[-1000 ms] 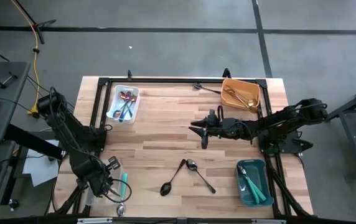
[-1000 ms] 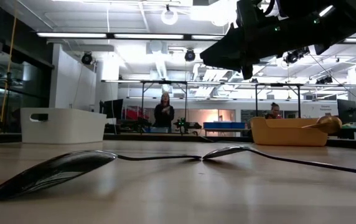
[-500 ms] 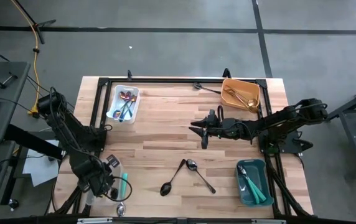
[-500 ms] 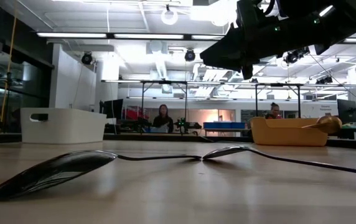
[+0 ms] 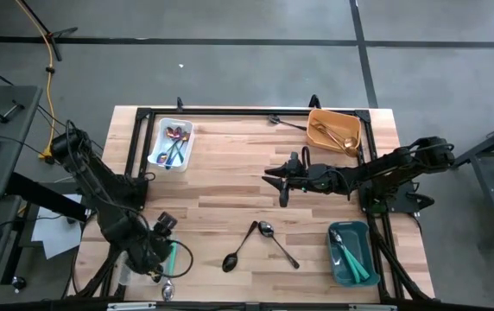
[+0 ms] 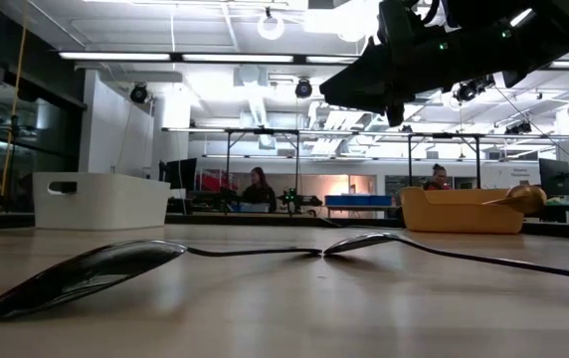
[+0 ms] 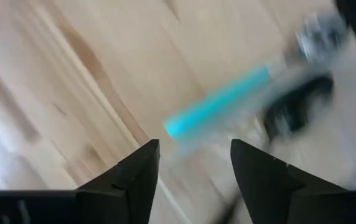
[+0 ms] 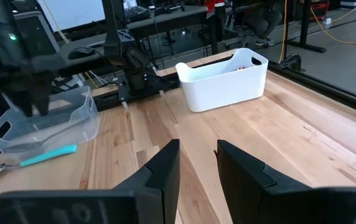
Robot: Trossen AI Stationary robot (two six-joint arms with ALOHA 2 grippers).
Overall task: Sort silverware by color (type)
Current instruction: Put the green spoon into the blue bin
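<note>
A teal-handled utensil (image 5: 172,257) lies on the table near the front left corner, its silver head (image 5: 167,289) toward the near edge. My left gripper (image 5: 162,251) hangs open just above it, pointing down; the teal handle (image 7: 218,109) shows past the open fingers (image 7: 137,168), untouched. My right gripper (image 5: 273,180) hovers over the table's middle, pointing left, open with nothing between its fingers (image 8: 165,165). Two black spoons lie flat in the front middle, their ends meeting.
A clear bin (image 8: 41,124) stands beside the teal utensil. A white bin (image 5: 172,142) with iridescent spoons is far left, an orange bin (image 5: 333,131) with gold ones far right, a teal bin (image 5: 351,252) front right. A black utensil (image 5: 287,123) lies at the far edge.
My left gripper has opened, risen and shifted a little toward the table's right, rolling its wrist as it went. The teal-handled utensil lies on the table where it was. My right arm has kept still.
</note>
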